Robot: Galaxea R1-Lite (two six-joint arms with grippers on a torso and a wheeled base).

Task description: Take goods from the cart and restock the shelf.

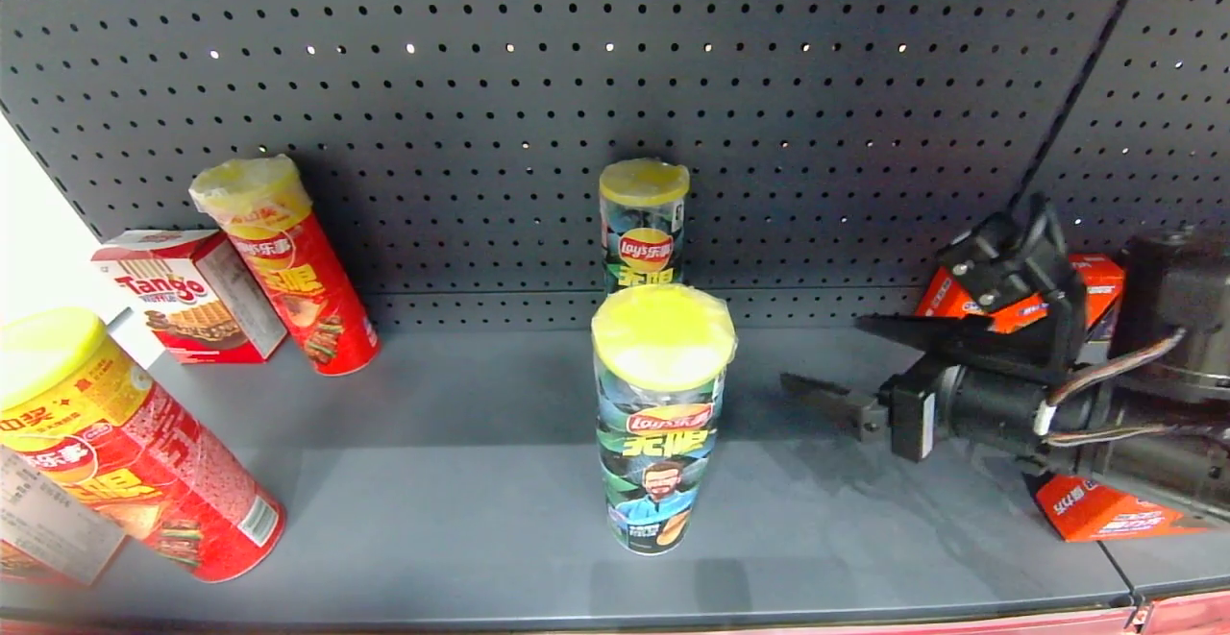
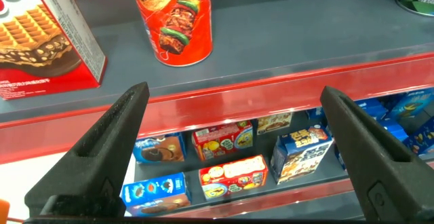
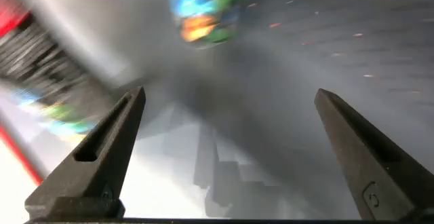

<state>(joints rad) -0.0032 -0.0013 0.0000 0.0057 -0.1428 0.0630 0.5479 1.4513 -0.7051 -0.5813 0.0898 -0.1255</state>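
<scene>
Altogether two green cans, two red cans and two wafer boxes sit shelved, left claw and right claw wide.

I count two red chip cans, two dark chip cans with yellow lids, two wafer boxes and at least two orange boxes, all on the one shelf before me.

The flat grey metal shelf and its perforated grey metal back panel look matt and smooth. The tall green-and-black crisp tube has a glossy printed skin, and crinkled clear film covers its yellow plastic lid. The right end effector is matt black plastic.
</scene>
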